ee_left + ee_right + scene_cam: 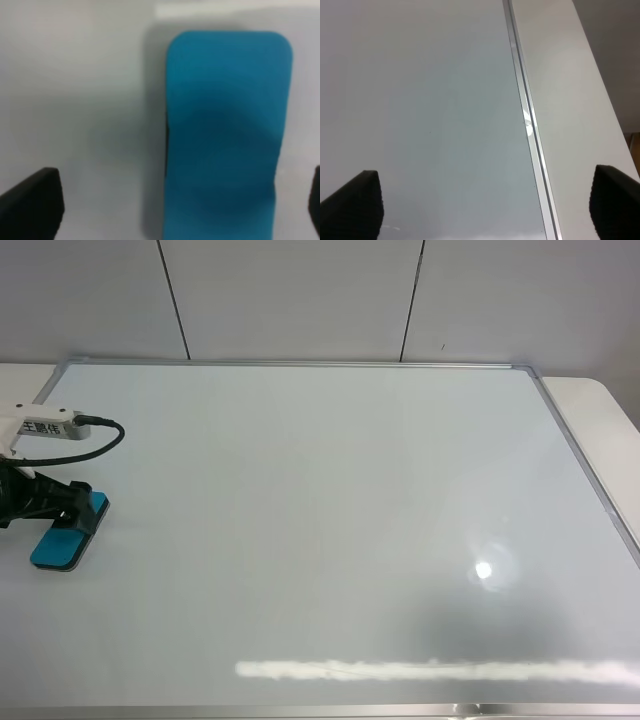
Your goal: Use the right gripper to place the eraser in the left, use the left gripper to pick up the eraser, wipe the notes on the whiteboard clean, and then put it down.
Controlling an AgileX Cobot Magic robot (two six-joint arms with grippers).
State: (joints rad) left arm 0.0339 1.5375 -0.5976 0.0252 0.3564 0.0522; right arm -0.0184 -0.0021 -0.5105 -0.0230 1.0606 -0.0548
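The blue eraser lies flat on the whiteboard near its left edge. No notes show on the board. My left gripper hovers at the eraser's far end. In the left wrist view the eraser sits between the two black fingertips, which stand wide apart and do not touch it. The left gripper is open. My right gripper is open and empty over the board's right edge. It is out of the exterior view.
The whiteboard's metal frame runs along the right side, with the white table beyond it. A grey panelled wall stands behind the board. A bright lamp glare shows on the lower right of the board.
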